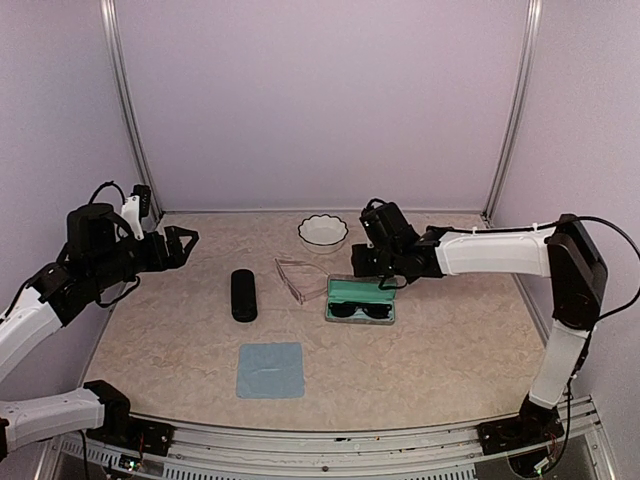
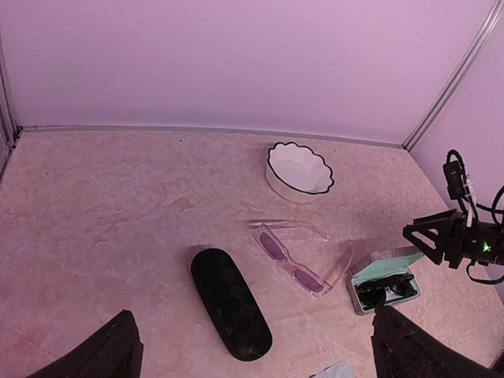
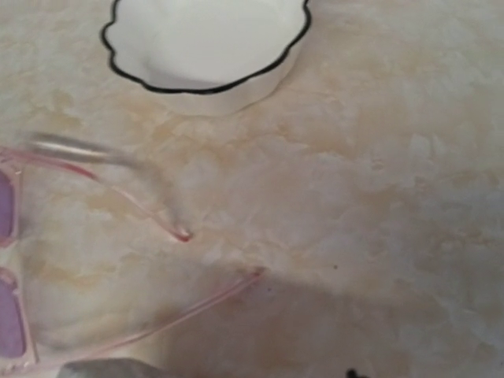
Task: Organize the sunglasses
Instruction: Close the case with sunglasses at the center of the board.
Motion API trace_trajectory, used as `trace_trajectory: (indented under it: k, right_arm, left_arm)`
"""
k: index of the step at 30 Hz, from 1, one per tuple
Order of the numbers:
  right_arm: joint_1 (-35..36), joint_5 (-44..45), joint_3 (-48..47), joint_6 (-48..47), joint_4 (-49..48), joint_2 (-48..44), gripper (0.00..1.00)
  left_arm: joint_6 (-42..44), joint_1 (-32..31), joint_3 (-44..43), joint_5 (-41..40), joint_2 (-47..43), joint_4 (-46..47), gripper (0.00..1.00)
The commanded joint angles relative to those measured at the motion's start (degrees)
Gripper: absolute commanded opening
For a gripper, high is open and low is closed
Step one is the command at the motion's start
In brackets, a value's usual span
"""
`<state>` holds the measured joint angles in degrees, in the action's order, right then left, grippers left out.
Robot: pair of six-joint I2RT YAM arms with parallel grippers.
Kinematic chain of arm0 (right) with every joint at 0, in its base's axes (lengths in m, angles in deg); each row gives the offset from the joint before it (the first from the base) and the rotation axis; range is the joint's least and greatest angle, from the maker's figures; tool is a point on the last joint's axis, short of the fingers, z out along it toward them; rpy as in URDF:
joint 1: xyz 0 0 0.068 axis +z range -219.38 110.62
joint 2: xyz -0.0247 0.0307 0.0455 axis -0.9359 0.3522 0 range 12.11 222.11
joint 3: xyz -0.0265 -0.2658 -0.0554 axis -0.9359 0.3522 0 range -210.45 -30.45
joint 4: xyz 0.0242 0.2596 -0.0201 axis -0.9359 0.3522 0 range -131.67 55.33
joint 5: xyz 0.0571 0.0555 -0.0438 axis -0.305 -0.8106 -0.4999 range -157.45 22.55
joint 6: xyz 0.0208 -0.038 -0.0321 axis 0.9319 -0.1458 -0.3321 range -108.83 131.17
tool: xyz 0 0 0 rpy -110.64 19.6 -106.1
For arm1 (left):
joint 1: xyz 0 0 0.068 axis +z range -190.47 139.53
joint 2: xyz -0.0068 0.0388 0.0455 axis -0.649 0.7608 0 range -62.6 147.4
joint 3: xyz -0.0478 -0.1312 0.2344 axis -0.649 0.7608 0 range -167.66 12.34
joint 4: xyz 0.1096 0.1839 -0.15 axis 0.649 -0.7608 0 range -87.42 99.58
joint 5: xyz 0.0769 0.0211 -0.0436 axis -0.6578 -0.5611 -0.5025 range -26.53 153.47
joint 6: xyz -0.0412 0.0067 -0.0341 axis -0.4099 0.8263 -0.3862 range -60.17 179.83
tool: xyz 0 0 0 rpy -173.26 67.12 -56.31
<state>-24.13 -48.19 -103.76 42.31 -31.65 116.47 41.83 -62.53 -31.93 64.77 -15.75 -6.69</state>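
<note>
The dark sunglasses (image 1: 360, 311) are lying inside the open teal-lined case (image 1: 345, 290), while the pale pink pair (image 1: 297, 277) is resting unfolded on the surface (image 1: 450, 350) just left of that case. The right gripper (image 1: 358, 262) is hovering over the case's far edge, its jaws half open; the left gripper (image 1: 185, 243) is hanging well left of the case, jaws spread wide

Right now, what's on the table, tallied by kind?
Sunglasses: 2 (dark pair, pink-clear pair)
Glasses cases: 2 (black case, teal-lined case)
White bowl: 1
Blue cloth: 1
Total: 6
</note>
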Motion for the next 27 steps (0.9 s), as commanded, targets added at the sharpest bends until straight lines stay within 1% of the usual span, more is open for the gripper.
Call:
trace_trajectory:
  k: [1,5,7,16,27]
  right_arm:
    - [1.4,6.1,-2.3,3.2,0.7,2.5,0.53]
    - [2.0,7.3,-3.2,3.3,-0.3,4.6,0.59]
    - [2.2,7.6,-3.6,4.1,-0.3,5.9,0.6]
    - [3.1,8.8,-3.4,6.6,0.2,9.8,0.59]
    - [6.5,6.6,3.1,10.9,-0.5,9.0,0.57]
  left_arm:
    - [-0.6,0.4,0.6,0.7,-1.0,1.5,0.99]
    - [-0.8,0.5,0.5,0.6,-0.8,1.4,0.99]
    - [-0.8,0.5,0.5,0.8,-0.8,1.3,0.99]
    - [-1.1,0.5,0.8,0.8,-1.6,1.4,0.99]
    - [-0.8,0.6,0.6,0.5,-1.0,1.3,0.99]
